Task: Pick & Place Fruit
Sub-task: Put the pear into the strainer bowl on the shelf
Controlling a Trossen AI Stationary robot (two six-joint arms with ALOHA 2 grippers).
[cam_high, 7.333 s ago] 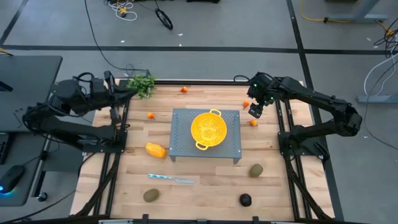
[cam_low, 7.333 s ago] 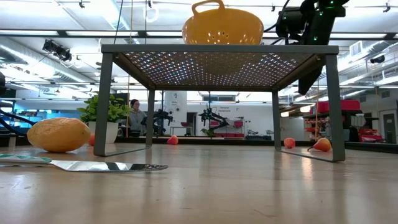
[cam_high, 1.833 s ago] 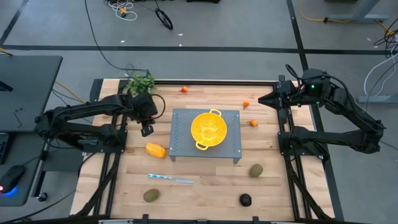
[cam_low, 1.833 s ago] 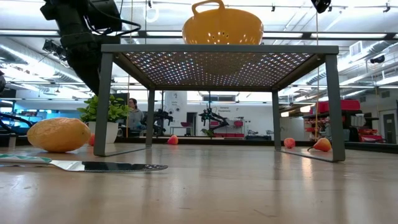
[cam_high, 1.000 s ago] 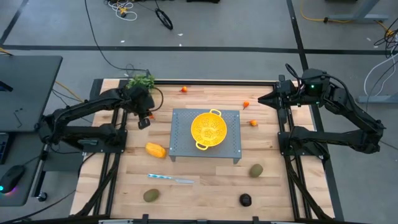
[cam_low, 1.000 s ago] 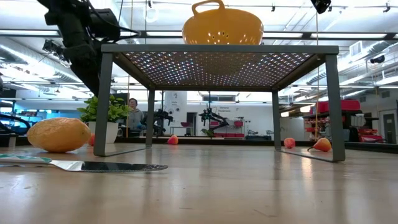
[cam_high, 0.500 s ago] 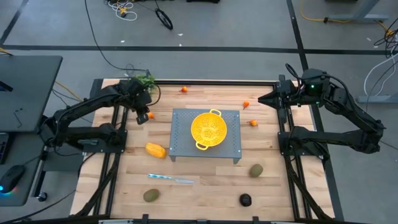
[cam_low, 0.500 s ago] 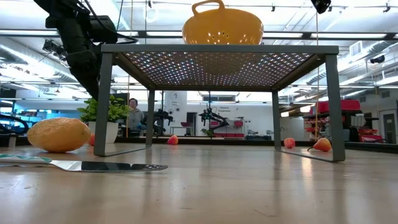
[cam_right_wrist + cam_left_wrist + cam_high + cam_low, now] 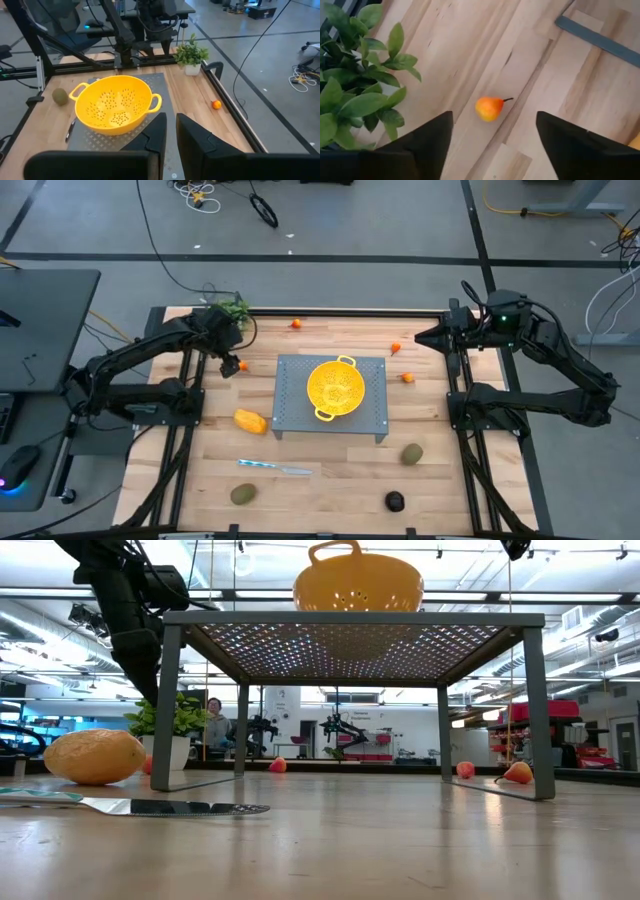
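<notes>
My left gripper (image 9: 233, 365) hangs open over a small orange-red fruit (image 9: 488, 108) with a short stem, which lies on the wood beside the leafy plant (image 9: 228, 311). The fingers stand on either side of the fruit, above it. More small orange fruits (image 9: 296, 323) (image 9: 396, 347) (image 9: 407, 377) lie at the far side. A yellow-orange oblong (image 9: 250, 421), two brownish-green ovals (image 9: 412, 454) (image 9: 242, 494) and a blackish round one (image 9: 395, 501) rest on the table. My right gripper (image 9: 420, 338) waits shut, high at the far right.
A yellow colander (image 9: 335, 388) sits on a grey perforated stand (image 9: 372, 416) at the table's middle. A silvery knife (image 9: 275, 468) lies near the front. The plant's leaves (image 9: 355, 85) stand close to my left gripper's fingers. Black frame rails run along both table sides.
My left gripper has moved down, coming to stand over the small orange-red fruit. The fruit has stayed where it was.
</notes>
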